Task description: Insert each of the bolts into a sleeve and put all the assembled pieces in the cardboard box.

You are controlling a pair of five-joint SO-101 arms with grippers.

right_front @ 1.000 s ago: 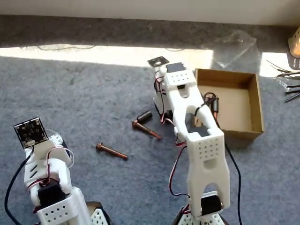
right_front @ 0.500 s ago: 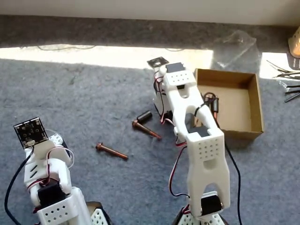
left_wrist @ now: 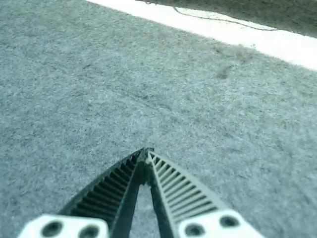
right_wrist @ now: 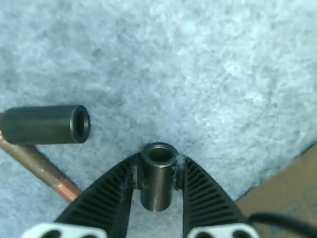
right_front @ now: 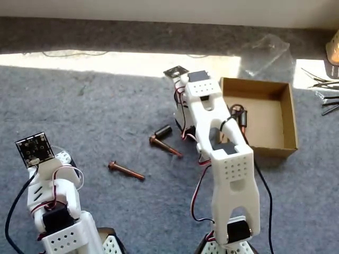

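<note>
My right gripper (right_wrist: 158, 158) is shut on a dark metal sleeve (right_wrist: 158, 181), held upright just above the carpet with its open end showing. A second sleeve (right_wrist: 47, 124) lies on its side close by, touching a copper bolt (right_wrist: 42, 168). From above, that sleeve (right_front: 162, 130) and bolt (right_front: 164, 145) lie just left of the right arm (right_front: 212, 132), and another bolt (right_front: 126, 170) lies further left. The cardboard box (right_front: 283, 114) stands right of the arm, with a dark piece (right_front: 243, 118) inside. My left gripper (left_wrist: 146, 151) is shut and empty over bare carpet.
The left arm (right_front: 53, 201) sits at the near left corner. A clear plastic bag (right_front: 265, 50) lies beyond the box, and black cables (right_front: 326, 98) lie at the right edge. A sunlit strip crosses the far carpet. The box's corner (right_wrist: 292, 193) is close to my right gripper.
The right arm's wrist has turned very slightly. The bolts, the loose sleeve and the left arm stay where they were.
</note>
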